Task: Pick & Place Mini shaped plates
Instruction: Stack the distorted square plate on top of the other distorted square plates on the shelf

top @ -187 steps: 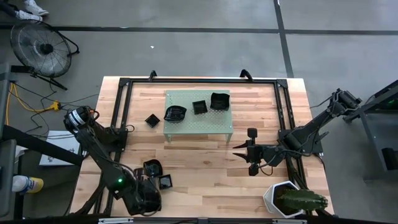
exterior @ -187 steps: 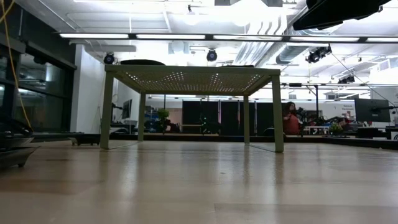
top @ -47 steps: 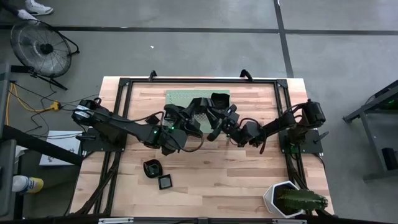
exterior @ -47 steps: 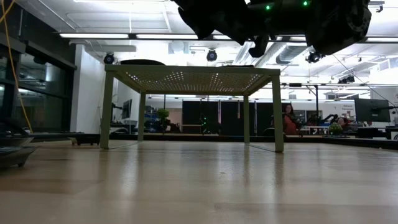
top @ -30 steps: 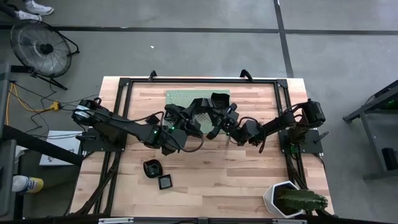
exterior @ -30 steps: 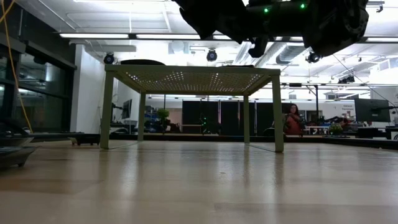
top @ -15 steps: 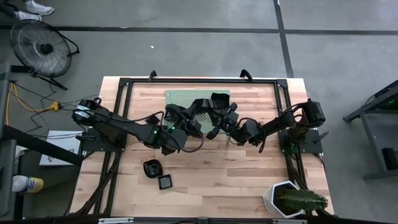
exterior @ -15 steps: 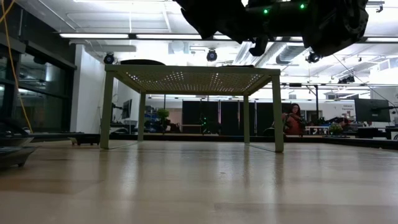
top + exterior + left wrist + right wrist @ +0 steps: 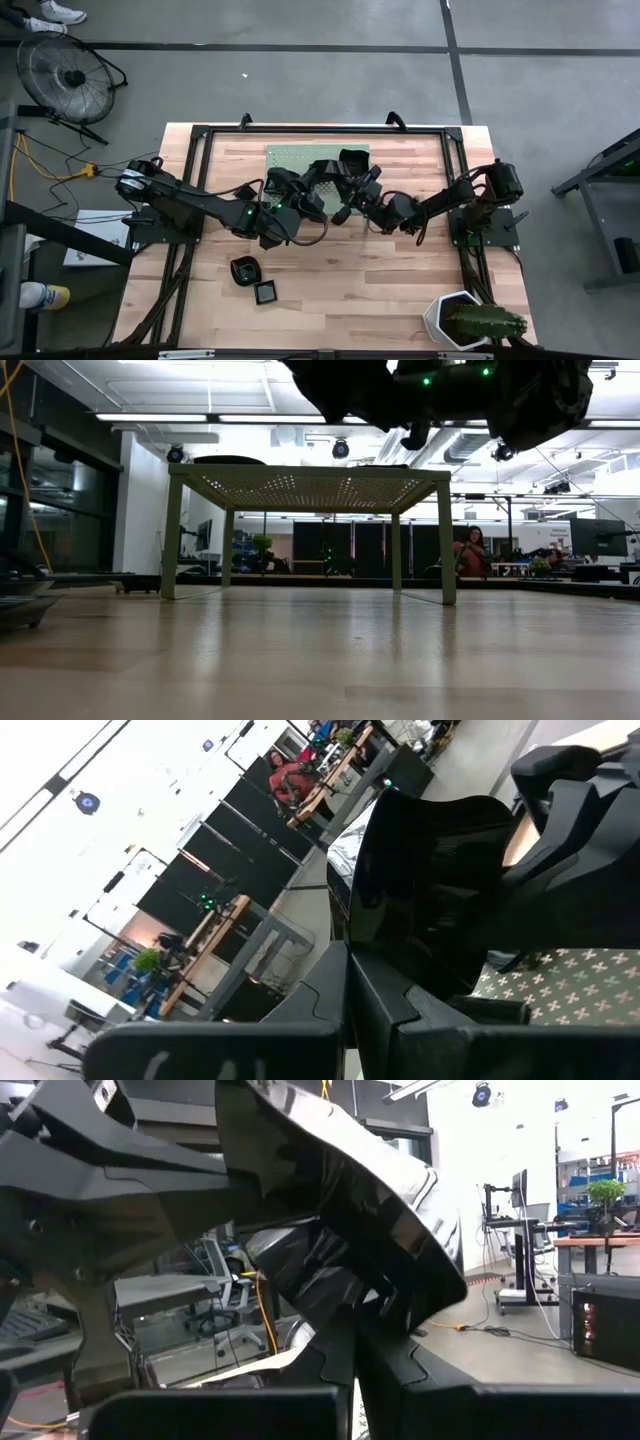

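Robotics lab: ceiling strip lights [image 9: 300, 418]; monitor desks [image 9: 600, 540] behind.

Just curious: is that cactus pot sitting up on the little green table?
No, the white pot stands on the wooden tabletop near a corner, apart from the green stand.

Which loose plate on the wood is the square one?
On the wooden table, find the two black plates left of centre, toward the edge with the white pot. The square plate lies nearer that edge; straight sides and a greyish middle, unlike its rounded neighbour.
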`<act>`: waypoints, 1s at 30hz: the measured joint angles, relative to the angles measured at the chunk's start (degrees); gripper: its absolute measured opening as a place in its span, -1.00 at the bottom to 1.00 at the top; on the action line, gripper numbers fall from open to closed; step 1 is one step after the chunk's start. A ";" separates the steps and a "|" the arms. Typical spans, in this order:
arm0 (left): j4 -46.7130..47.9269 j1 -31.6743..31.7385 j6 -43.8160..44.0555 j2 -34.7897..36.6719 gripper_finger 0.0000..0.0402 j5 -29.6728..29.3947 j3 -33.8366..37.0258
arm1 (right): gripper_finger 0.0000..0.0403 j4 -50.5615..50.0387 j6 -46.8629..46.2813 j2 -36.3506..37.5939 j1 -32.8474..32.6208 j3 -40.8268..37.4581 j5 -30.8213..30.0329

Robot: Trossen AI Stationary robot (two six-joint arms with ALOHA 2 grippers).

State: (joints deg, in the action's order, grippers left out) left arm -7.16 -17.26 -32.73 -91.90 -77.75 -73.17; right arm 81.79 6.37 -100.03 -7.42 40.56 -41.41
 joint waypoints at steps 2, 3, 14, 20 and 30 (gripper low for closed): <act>-0.01 0.00 -0.45 0.00 -1.00 -0.16 0.00 | -1.00 -0.73 -0.03 0.00 -0.16 0.00 0.21; -0.02 0.00 -0.46 0.00 -1.00 -0.16 0.00 | -0.99 -1.06 0.06 0.00 -0.34 0.00 0.47; -0.37 0.00 -1.58 0.00 -1.00 -1.25 0.00 | -0.62 -3.19 -1.01 0.02 -4.41 -0.02 -3.14; -0.46 0.00 -1.55 0.00 -1.00 -1.27 0.00 | -0.27 -5.01 -2.61 0.02 -5.18 -0.02 -9.56; -0.46 0.00 -1.55 0.00 -1.00 -1.10 0.00 | -0.05 -5.65 -4.00 0.02 -2.99 -0.02 -6.87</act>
State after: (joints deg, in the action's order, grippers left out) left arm -7.62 -17.26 -34.28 -91.90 -78.85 -73.17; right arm 76.14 2.37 -100.01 -10.42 40.53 -48.28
